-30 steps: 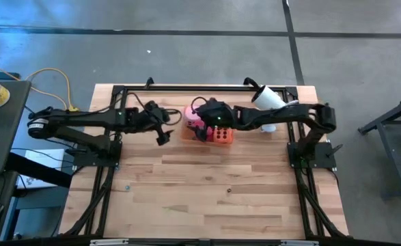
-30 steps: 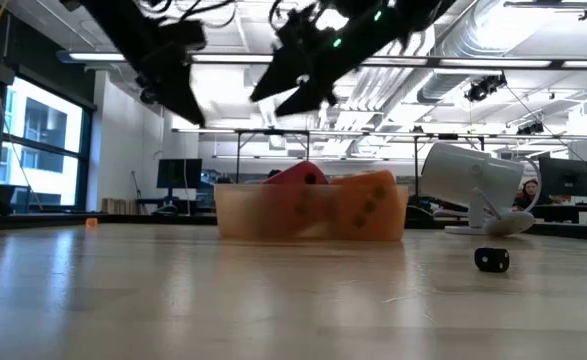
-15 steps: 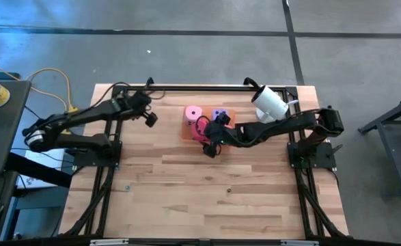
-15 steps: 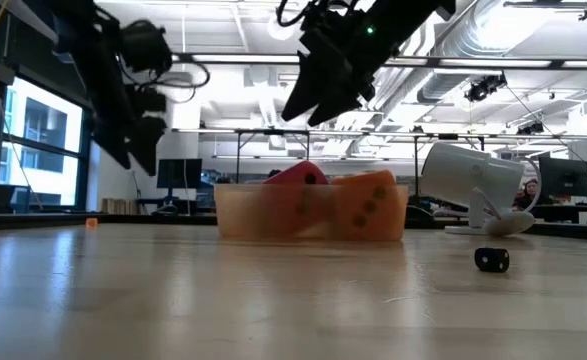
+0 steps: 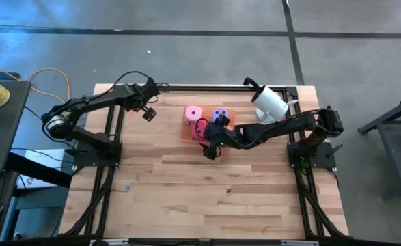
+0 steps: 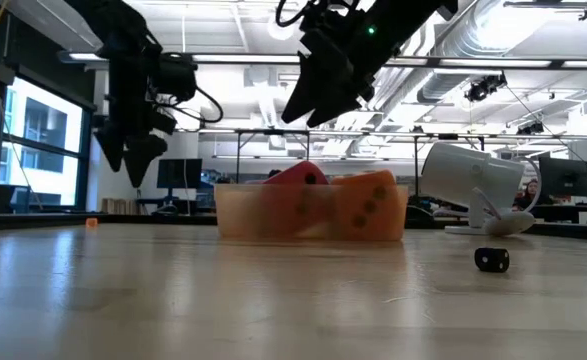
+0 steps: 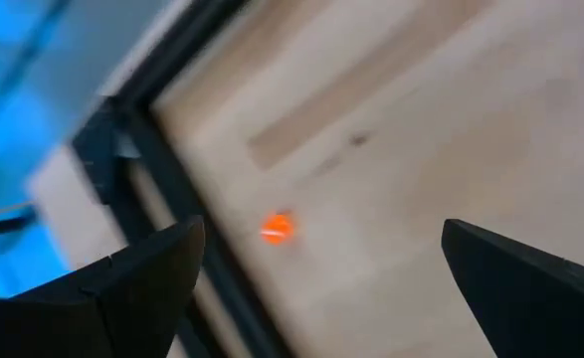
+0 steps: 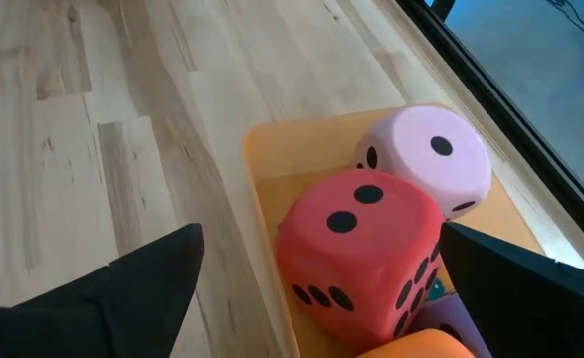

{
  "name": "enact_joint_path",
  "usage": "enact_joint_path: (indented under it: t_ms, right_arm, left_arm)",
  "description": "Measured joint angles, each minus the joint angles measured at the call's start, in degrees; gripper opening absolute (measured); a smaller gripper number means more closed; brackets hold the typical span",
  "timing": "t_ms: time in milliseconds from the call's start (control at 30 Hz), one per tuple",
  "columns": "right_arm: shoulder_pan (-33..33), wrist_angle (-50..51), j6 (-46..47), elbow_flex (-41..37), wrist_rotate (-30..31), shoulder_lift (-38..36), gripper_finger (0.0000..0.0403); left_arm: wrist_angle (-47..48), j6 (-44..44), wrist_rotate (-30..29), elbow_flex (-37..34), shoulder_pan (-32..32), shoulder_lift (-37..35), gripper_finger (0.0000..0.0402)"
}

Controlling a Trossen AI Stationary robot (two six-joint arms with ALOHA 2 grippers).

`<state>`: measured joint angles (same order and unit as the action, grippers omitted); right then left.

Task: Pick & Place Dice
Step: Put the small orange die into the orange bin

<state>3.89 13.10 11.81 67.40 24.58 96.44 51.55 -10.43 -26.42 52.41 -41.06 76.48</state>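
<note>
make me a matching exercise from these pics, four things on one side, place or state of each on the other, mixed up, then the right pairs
Things:
1. red die
2. pink die
3. left gripper
4. small black die

Places or states:
A. lying alone on the bare table, outside the tray
B. raised above the table near its far left edge, fingers open and empty
C. in the orange tray, nearest the right gripper
D. in the tray, beyond the red die as seen from the right wrist

Pairs: 1-C, 2-D, 3-B, 4-A
</note>
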Motion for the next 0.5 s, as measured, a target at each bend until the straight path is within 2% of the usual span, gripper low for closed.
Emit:
enact_joint_path:
  t_ms: [100,167,367,500]
  right_arm:
    - [1.1,0.6,0.0,0.0,0.0,0.2,0.0396]
    - [1.9,0.8,0.0,0.0,0.0,0.2,0.0396]
    - [4.1,3.7,1.1,0.0,1.3,0.1,0.0396]
    - [5.5,5.8,3.3,0.0,4.6,0.1,0.0396]
  left_arm:
    - [1.0,3.3,-3.8,0.0,-0.6,0.1,0.0400]
    - [1.8,1.9,-5.6,0.0,-1.3,0.0,0.0400]
    - [4.0,-1.1,-4.4,0.0,-4.0,-0.1,0.0400]
    - [4.9,1.6,-4.9,0.0,-4.2,-0.1,0.0400]
